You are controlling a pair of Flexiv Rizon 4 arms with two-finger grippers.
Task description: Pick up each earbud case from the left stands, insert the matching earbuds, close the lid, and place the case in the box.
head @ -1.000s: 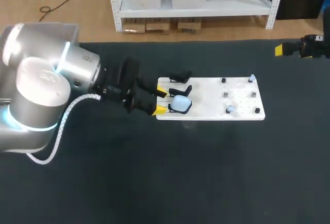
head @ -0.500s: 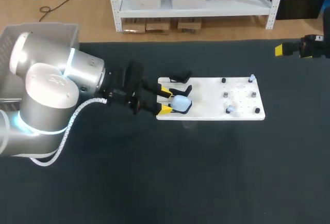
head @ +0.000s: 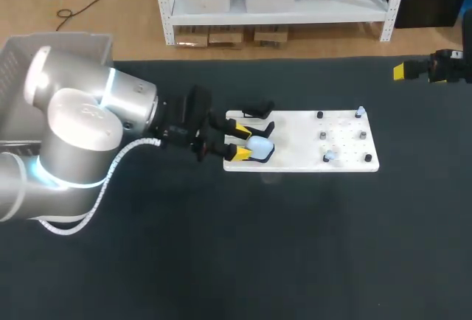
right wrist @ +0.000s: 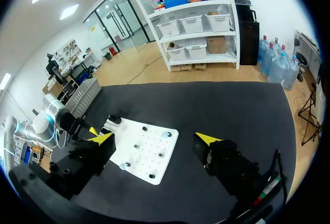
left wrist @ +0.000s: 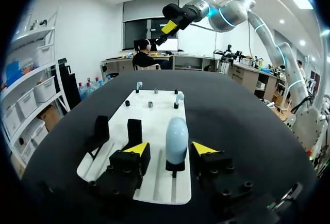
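My left gripper (head: 241, 142) has slid forward, and its spread fingers now flank the pale blue egg-shaped earbud case (left wrist: 176, 136) without touching it. Case sits upright on its black stand (left wrist: 174, 166) at the flat white board's (head: 295, 139) left end — clenching looks next.

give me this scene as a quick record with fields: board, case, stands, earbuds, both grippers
board: white, on the black table
case: pale blue, upright on the stand nearest the robot
other stands: two, black, empty
earbuds: two pale pieces on pegs at the board's right end
left gripper: open, fingers either side of the case, not touching
right gripper: open, empty, by the table's far right edge
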